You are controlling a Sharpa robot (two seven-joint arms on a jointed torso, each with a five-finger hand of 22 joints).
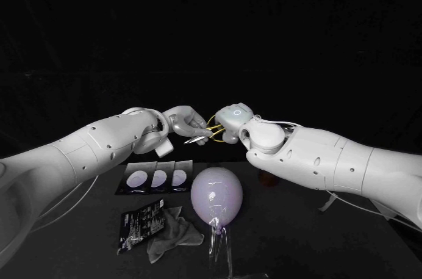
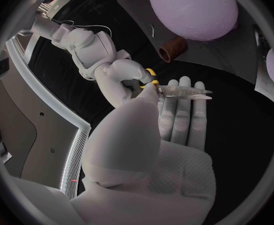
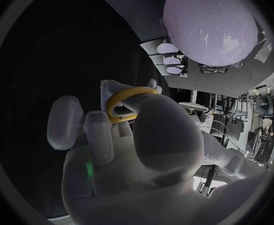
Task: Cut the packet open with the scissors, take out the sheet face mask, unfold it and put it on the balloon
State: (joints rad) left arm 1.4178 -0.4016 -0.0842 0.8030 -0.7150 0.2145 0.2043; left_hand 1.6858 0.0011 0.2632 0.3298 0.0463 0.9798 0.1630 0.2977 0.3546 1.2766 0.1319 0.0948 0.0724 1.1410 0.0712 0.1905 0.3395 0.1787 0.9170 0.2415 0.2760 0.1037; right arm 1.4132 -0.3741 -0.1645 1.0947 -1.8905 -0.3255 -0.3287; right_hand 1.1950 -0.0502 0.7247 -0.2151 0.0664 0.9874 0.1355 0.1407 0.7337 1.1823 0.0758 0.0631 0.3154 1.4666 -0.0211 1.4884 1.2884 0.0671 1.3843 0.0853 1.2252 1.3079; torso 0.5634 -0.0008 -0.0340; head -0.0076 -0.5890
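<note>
**Item: scissors held aloft, both hands engaged**

1. Left hand [image 1: 186, 121]. Raised above the black table [image 1: 343, 242], behind the balloon. Its thumb is pressed down against the straightened fingers, pinching the scissors between them.

2. Scissor blades. Thin and metallic, with a slightly glossy surface. In the left wrist view they are seen lying across the fingertips, their tips jutting past them. They are held in the air, well above the table, just beside the right hand.

3. Right hand [image 1: 233, 117]. Raised opposite the left hand, nearly meeting it. Its fingers are curled about the scissors, with one passed through a handle loop.

4. Scissors [image 3: 131, 91]. Yellow ring handles and slim metal blades. The blades pass between the left thumb and fingers.

5. Balloon [image 1: 217, 195]. Pale lilac, egg-shaped and glossy. It stands at the table's centre, in front of the two hands, with clear crinkled film [image 1: 220, 245] trailing from its near end.

6. Other items on the table:
   - Three dark flat sachets with white oval panels [image 1: 158, 178], in a row beside the balloon.
   - A dark printed pouch [image 1: 139, 225].
   - A crumpled grey cloth [image 1: 173, 235], touching the pouch.
   - A small brown cylinder [image 2: 173, 48], near the balloon.
</note>
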